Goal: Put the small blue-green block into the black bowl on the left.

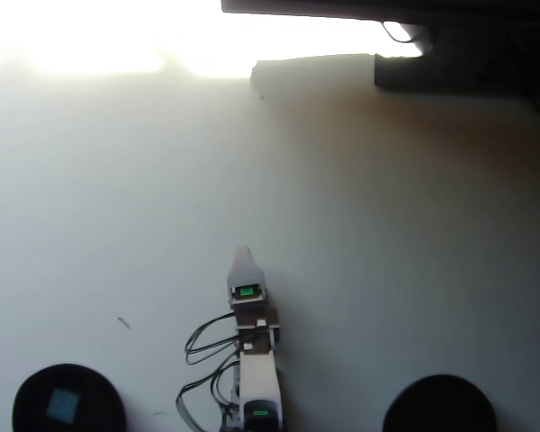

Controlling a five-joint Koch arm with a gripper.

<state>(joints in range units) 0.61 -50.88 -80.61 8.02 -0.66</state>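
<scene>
Gripper (242,252) — block (63,406) far lower-left.

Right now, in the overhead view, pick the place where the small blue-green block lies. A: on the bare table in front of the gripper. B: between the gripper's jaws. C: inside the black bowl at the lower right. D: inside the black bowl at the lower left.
D: the small blue-green block lies inside the black bowl at the lower left, apart from the gripper, while the other black bowl shows no block.
</scene>
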